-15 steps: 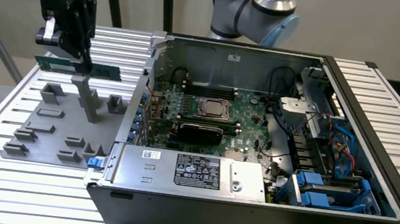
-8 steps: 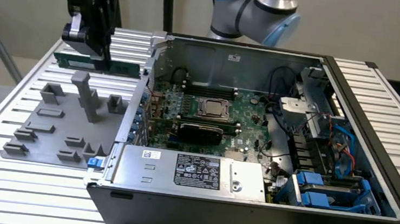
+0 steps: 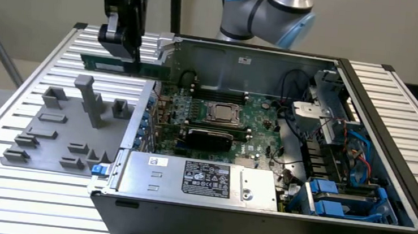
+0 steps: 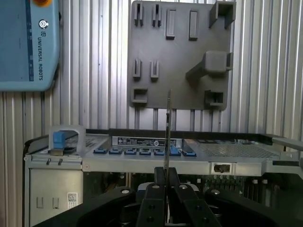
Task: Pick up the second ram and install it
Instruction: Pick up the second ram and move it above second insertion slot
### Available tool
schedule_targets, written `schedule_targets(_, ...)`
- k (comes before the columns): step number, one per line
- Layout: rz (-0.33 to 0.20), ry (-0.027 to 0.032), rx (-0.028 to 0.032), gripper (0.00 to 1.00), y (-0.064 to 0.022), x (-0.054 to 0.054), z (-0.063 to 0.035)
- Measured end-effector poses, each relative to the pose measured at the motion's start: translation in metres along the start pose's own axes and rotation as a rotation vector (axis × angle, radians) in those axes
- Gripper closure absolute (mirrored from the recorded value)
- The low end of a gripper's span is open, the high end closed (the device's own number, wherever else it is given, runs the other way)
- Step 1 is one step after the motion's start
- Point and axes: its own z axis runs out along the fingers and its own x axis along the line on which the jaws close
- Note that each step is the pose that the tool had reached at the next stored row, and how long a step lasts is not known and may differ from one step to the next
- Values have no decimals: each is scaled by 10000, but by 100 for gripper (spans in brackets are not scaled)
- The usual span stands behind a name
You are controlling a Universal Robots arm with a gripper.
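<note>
**We carry the second ram, held edge-on, above the rear corner of the open case**

The gripper (image 3: 131, 53) has its fingers closed on the second ram (image 3: 100, 63), pinching the green stick near its middle. The stick hangs level in the air above the table (image 3: 5, 190), at the case's rear corner on the exterior view's left. In the wrist view it stands as a thin blade (image 4: 168, 123) rising between the fingers (image 4: 154, 198). We judge the risks to be a tilt in this narrow pinch, or the stick's end catching the case wall (image 3: 260, 229). The case holds the motherboard (image 3: 258, 118) with its CPU socket (image 3: 224, 114), a power supply (image 3: 203, 179), blue drive caddies (image 3: 338, 199) and loose cables (image 3: 321, 132). The memory slots seem to lie on both sides of the socket, though we cannot tell which is free. The grey fixture plate (image 3: 48, 137) carries only its blocks.
</note>
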Motion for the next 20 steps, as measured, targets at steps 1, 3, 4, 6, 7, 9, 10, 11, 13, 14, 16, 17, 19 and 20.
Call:
schedule_targets(1, 1, -14, -1, 86, -45, 0, -2)
schedule_targets(3, -1, -60, -1, 86, -139, 1, -4)
schedule_targets(4, -1, -88, 1, 86, -184, 2, -4)
schedule_targets(6, -1, -131, 1, 86, -273, 2, -5)
schedule_targets(7, -2, -153, 1, 86, -318, 2, -5)
schedule_targets(9, 0, -182, 1, 86, -408, 0, -6)
schedule_targets(10, -1, -192, 1, 86, -456, -3, -7)
schedule_targets(11, -2, -200, 2, 86, -502, -5, -7)
schedule_targets(13, -1, -210, 1, 86, -588, -16, -8)
schedule_targets(14, -2, -212, 1, 86, -629, -25, -8)
schedule_targets(16, -3, -214, 1, 86, -703, -43, -8)
schedule_targets(17, -2, -215, 1, 86, -736, -56, -6)
schedule_targets(19, -1, -215, 1, 86, -795, -89, 1)
schedule_targets(20, -2, -215, 1, 86, -822, -106, 5)
